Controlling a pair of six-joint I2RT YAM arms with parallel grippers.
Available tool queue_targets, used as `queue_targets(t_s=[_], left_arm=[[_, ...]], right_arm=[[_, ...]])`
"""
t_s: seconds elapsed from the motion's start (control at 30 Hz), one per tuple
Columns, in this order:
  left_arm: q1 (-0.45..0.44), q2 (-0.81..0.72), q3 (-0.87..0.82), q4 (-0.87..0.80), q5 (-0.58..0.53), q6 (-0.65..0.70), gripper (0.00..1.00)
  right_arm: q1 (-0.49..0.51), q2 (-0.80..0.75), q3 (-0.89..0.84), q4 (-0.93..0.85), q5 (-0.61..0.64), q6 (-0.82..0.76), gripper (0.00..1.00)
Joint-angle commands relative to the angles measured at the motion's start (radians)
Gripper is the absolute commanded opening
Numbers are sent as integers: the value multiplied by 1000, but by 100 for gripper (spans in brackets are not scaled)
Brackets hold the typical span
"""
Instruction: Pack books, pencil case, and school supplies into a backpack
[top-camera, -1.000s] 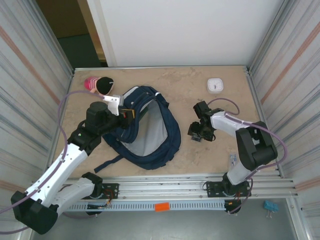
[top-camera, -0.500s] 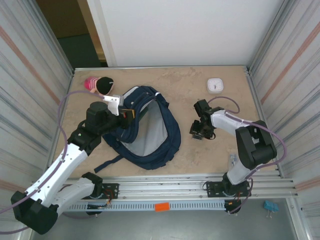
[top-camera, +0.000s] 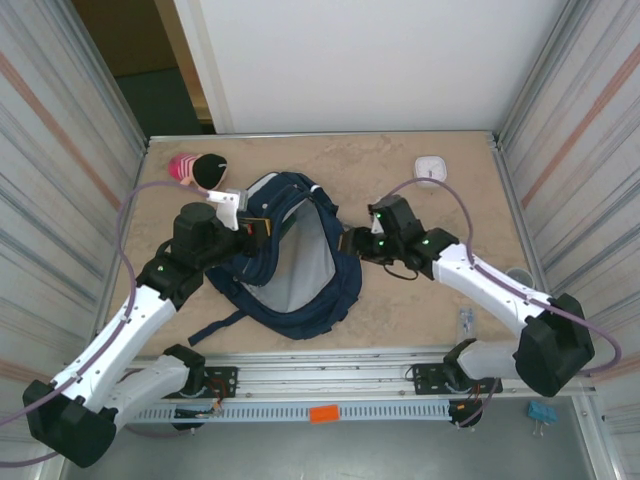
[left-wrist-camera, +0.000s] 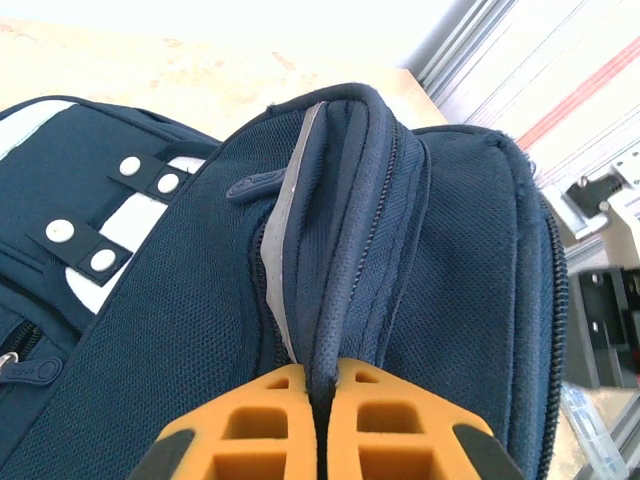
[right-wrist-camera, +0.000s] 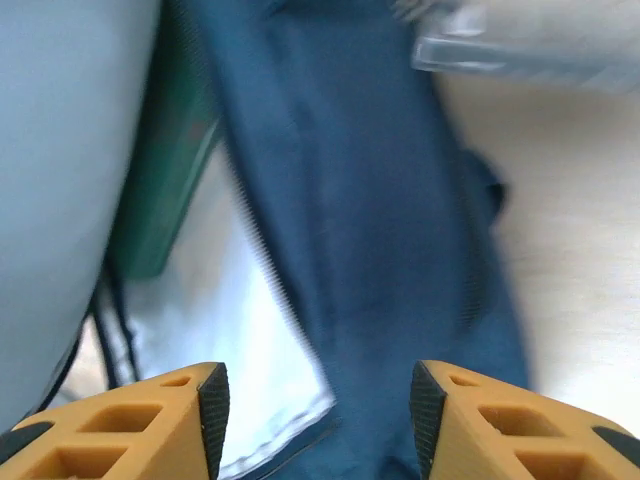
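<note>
Your two arms (top-camera: 138, 303): white shells, black joints, a lilac cable (top-camera: 128, 212) trailing from each; claw fingers (right-wrist-camera: 150, 425) orange, hollow-celled, black-faced.

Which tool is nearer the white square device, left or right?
Right. The right tool is at the right edge of the backpack, toward the white square device; the left tool grips its left edge, farther off.

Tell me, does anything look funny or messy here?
Mostly tidy. The backpack lies flat and gaping, its rim pinched up by the left claw. A tiny silvery item sits alone at the near edge of the table, and a small blue thing lies off it entirely.
</note>
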Motion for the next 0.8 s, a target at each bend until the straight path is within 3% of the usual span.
queue_targets(t_s=[0.0,0.1,0.17,0.4,0.53,0.77], left_arm=[[12,-18,20,102,5,-23,0],[11,-27,22,97,-4,-16,0],[12,-28,25,86,-16,-8,0],[26,-43,30,12,-61,14,0],[31,-79,26,-51,-108,19,0],[58,-200,19,-212,-236,53,0]], right_arm=[[60,50,53,65,-40,57,51],[65,72,75,-10,37,58,55],[43,71,71,-58,76,51,65],[-139,110,99,-218,137,-62,76],[-177,226,195,-258,202,-154,76],[-182,473,382,-205,194,-243,69]])
